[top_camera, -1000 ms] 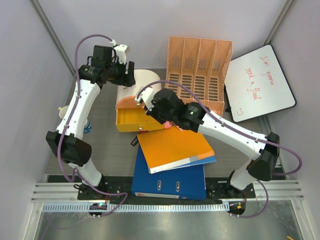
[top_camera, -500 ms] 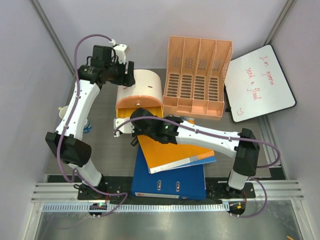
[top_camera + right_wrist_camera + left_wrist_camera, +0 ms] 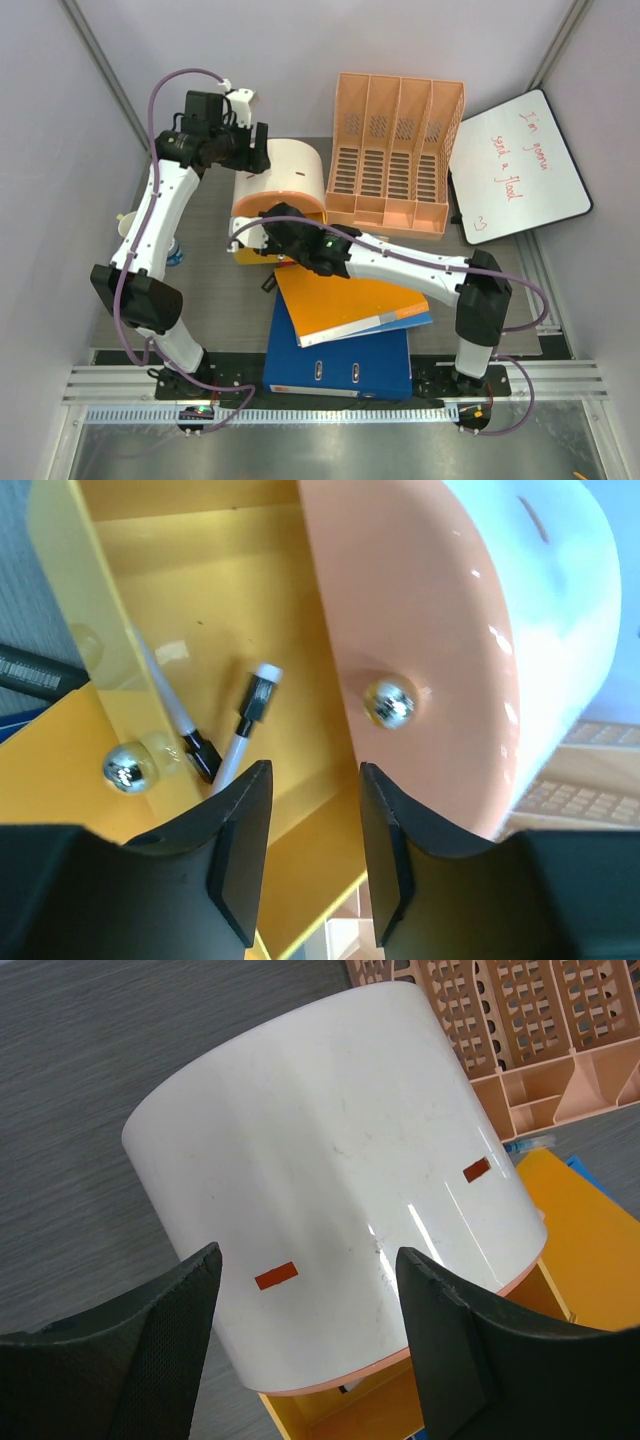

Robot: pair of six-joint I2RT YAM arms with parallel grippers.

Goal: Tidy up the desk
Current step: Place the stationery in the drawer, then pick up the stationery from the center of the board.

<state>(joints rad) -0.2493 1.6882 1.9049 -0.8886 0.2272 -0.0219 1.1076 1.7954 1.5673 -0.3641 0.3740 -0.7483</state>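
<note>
Here, right hand point(image 3: 312, 780) over yellow drawer's point(image 3: 190, 570) front edge.

Dark grey wood-grain desk point(image 3: 215, 290), yellow drawer point(image 3: 190, 590) (silver knob point(image 3: 124, 768)), orange folder point(image 3: 345, 290), blue binder point(image 3: 340, 365), peach organiser point(image 3: 385, 215)

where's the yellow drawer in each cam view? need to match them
Top external: drawer centre-left, just below the white box in the picture.
Left wrist: bottom edge, under the box's rim.
Right wrist: fills left and centre, pens inside.
Shared landmark: the white box, in all three.
</note>
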